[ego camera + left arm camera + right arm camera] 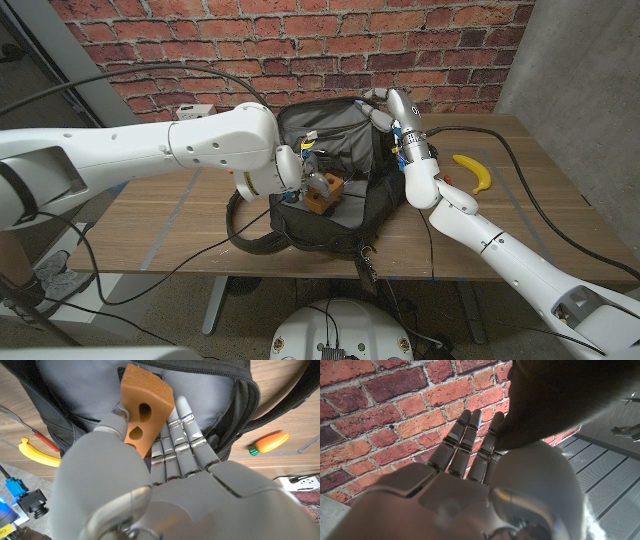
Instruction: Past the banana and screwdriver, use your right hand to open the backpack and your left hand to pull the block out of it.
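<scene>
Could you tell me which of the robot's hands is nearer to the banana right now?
The right hand, which holds up the backpack's flap, up and to the left of the banana. The left hand is farther, gripping the block over the bag.

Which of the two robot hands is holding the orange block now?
The left hand: it grips the block over the backpack; the right hand holds the flap.

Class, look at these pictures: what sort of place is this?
Probably a robotics lab or workshop: a bare brick wall, loose cables trailing over a wooden table, and test props like a backpack.
</scene>
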{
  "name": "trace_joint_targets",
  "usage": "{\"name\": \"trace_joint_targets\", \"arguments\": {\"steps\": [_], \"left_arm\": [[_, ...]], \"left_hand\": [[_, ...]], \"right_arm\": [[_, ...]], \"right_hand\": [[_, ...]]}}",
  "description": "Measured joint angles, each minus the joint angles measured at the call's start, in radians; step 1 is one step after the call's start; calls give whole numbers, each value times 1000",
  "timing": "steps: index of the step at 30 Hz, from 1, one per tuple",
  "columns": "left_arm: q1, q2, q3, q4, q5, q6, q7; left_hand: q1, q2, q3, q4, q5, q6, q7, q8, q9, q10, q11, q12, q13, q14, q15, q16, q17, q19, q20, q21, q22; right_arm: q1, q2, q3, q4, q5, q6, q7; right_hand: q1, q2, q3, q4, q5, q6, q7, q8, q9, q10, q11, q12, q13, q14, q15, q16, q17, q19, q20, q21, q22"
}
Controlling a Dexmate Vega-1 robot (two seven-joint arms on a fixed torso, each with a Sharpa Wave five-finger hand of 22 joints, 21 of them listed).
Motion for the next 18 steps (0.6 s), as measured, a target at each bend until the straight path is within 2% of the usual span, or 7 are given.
{"name": "trace_joint_targets", "arguments": {"steps": [12,18], "left_arm": [[84,64,-108,-71,71,0,-87],[157,103,-199,-112,92,0,-120]], "left_hand": [[0,0,-4,4,3,9,-2,0,0,0,0,0,7,0,0,0,9,0,0,15,0],[0,0,-4,4,3,12,-5,7,0,0,0,5,9,0,0,0,14,-5,-5,20,0]], "right_arm": [[11,4,-13,-12,-11,-33,3],[22,7,-21,-13,-17,-49,10]], "right_hand": [[7,4,0,0,-1,0,0,-4,0,0,0,-8,0,0,0,-8,5,0,0,0,0],[6,5,0,0,-2,0,0,0,-1,0,0,-8,0,0,0,-8,5,0,0,0,0]]}}
